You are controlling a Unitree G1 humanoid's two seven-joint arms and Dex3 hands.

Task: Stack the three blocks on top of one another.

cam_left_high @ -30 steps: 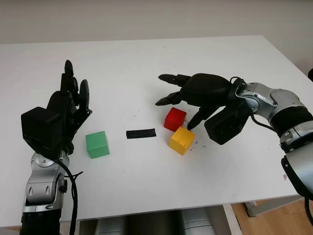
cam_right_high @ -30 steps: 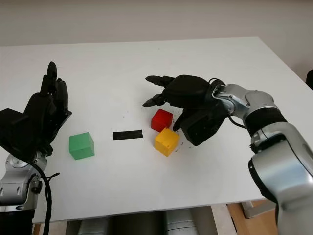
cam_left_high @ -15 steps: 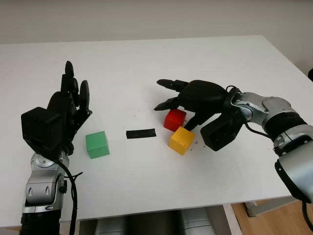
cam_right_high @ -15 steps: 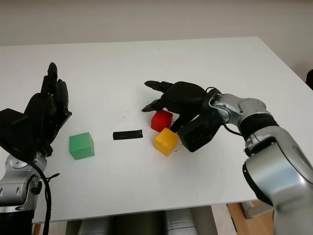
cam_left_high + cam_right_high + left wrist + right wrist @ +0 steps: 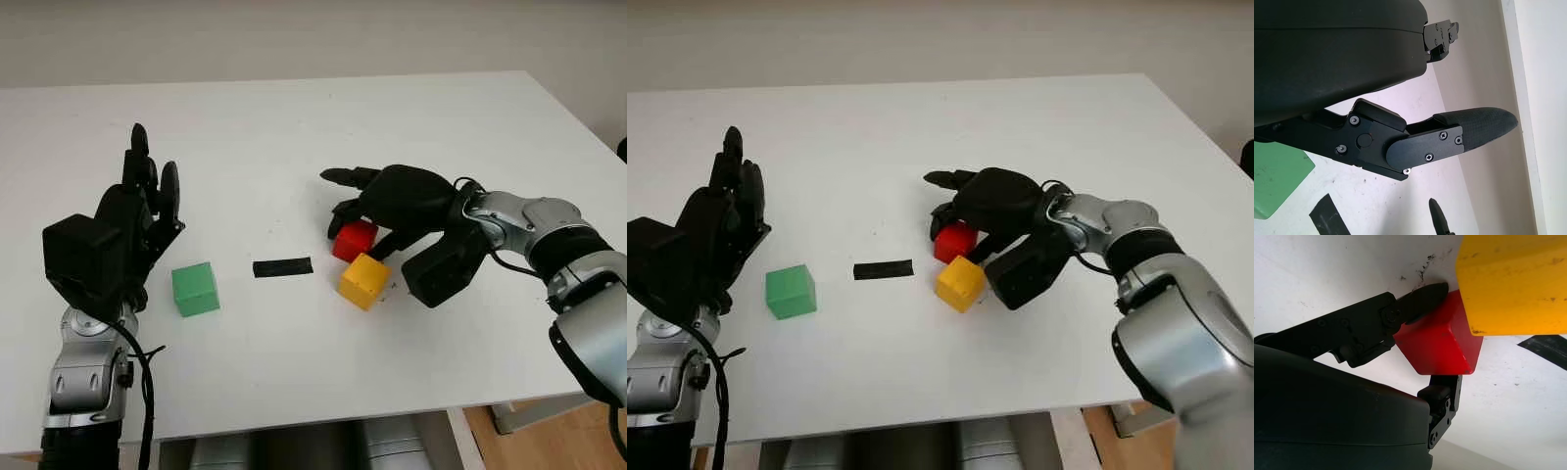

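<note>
Red block (image 5: pixel 354 240) is pinched in the right hand (image 5: pixel 397 201); lift straight up, clear of the touching yellow block (image 5: pixel 363 281); left hand (image 5: pixel 132 220) open

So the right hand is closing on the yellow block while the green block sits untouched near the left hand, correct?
Not quite: the right hand is closing on the red block, not the yellow block, as the right wrist view shows. The green block does sit untouched near the open left hand.

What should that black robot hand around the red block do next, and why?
Probably lift. The right robot hand has fingers on opposite sides of the small red cube, which touches the yellow cube, so it should rise straight up to avoid nudging that.
</note>
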